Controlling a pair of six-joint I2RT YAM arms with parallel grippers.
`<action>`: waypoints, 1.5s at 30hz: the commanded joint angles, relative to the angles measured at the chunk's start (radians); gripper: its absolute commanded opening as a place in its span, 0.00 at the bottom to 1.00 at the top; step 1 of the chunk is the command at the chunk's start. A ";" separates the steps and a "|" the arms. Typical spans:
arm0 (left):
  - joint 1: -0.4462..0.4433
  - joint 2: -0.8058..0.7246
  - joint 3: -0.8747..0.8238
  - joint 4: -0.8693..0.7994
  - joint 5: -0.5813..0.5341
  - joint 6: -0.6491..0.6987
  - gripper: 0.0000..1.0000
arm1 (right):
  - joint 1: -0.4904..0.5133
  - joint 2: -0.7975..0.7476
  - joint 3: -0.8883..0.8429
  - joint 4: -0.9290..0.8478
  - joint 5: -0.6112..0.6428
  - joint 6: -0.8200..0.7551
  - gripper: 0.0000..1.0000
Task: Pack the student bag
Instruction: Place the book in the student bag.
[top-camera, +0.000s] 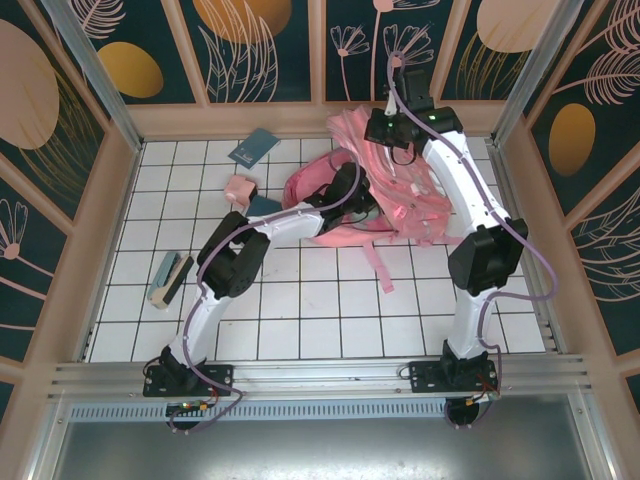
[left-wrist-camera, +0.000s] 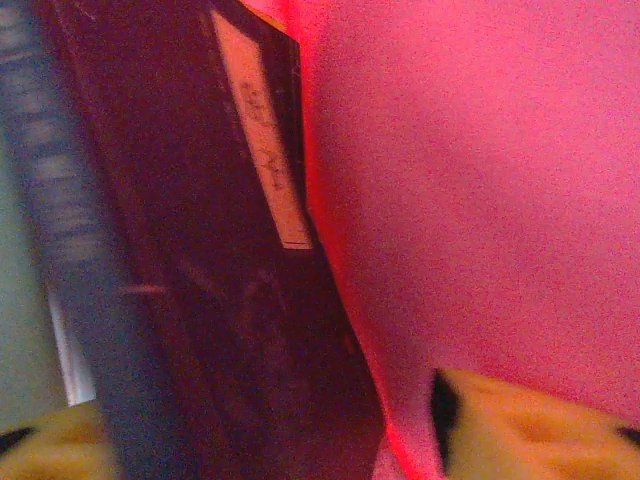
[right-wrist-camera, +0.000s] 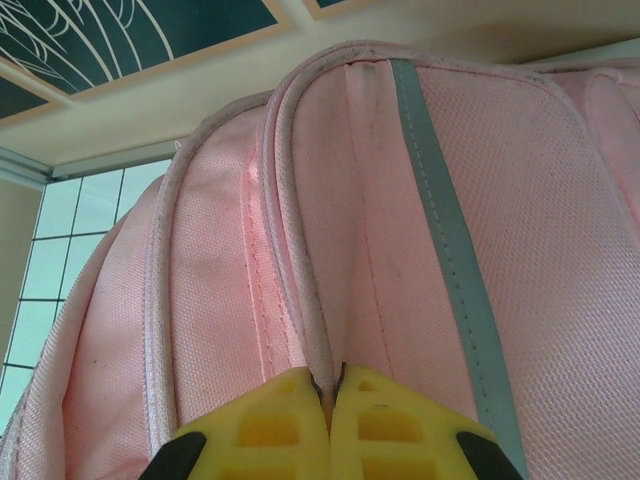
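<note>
The backpack is seen lying on the white tiled table, toward the far wall and right of the middle, with its opening turned to the left. One pink strap is trailed across the tiles toward the near edge.

The left arm is stretched into the opening of the backpack. From its wrist camera the left pincer is seen inside, bathed in pink light from the fabric. Its yellow fingertips are held wide apart at the two lower corners of the view. A dark flat thing with a pale label, shaped like a book, is stood on edge between them. A gap is seen between it and the right-hand fingertip, so nothing is clamped. Whether the other fingertip is touched by it cannot be told.

The right arm is bent over the far end of the backpack. The right pincer is closed tight, and a piped seam of the pink fabric is pinched between its yellow fingers. A grey stripe is seen running down the panel just beside that seam.

On the table to the left of the backpack, a blue booklet is laid near the far wall. A small pink case is placed nearer the backpack. A teal and beige item is set well apart by the left side.
</note>
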 joint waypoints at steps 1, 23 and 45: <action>-0.006 -0.053 0.010 -0.100 -0.053 0.077 0.69 | -0.008 -0.093 -0.013 0.129 -0.046 0.022 0.00; -0.005 -0.082 -0.020 -0.199 -0.008 0.189 0.41 | -0.026 -0.110 -0.118 0.187 -0.074 0.031 0.00; 0.095 -0.406 -0.254 -0.353 -0.155 0.342 0.65 | -0.026 -0.128 -0.316 0.271 -0.070 -0.015 0.00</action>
